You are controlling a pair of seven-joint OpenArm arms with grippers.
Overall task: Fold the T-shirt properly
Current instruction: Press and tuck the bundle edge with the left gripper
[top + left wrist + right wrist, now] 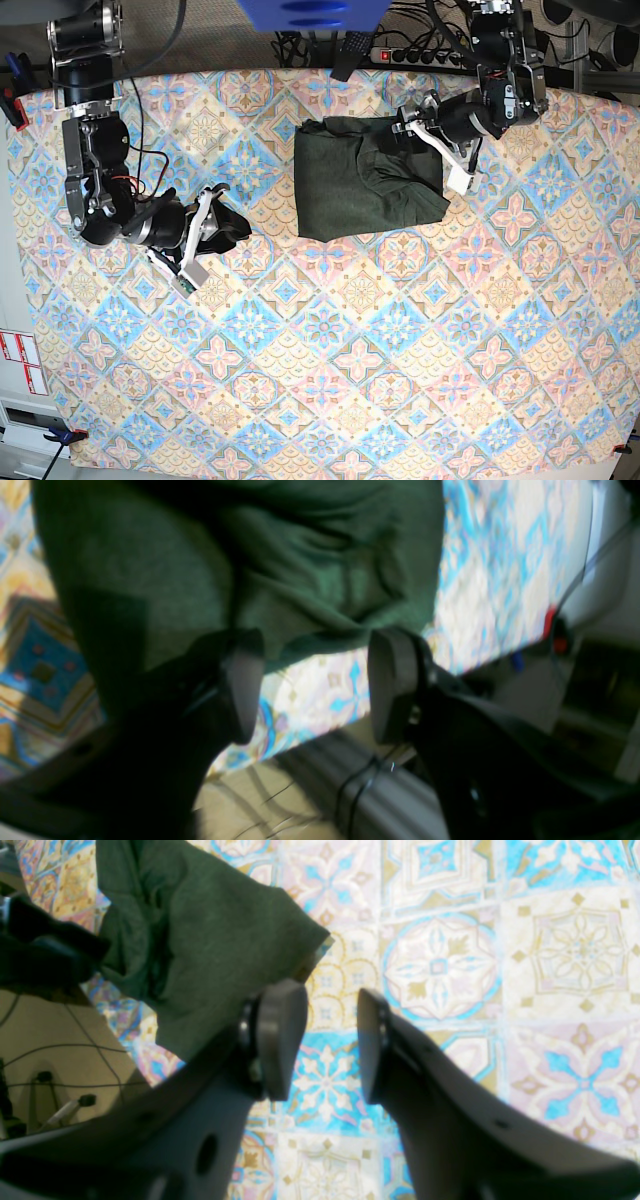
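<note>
The T-shirt [365,175], dark olive green, lies in a rough rectangle at the top middle of the patterned tablecloth [320,350]. My left gripper [432,150] hovers at its right edge. In the left wrist view this gripper [315,680] is open and empty, with the rumpled T-shirt [280,565] just beyond its fingertips. My right gripper [207,238] stands well to the left of the garment, apart from it. It is open [332,1040], with only tablecloth between its pads. A corner of the T-shirt [200,950] shows at the upper left of that view.
A power strip [420,55] and cables run along the table's far edge, beside a blue object [310,12]. The table edge and the floor [50,1050] show at the left of the right wrist view. The other arm [40,955] appears there too.
</note>
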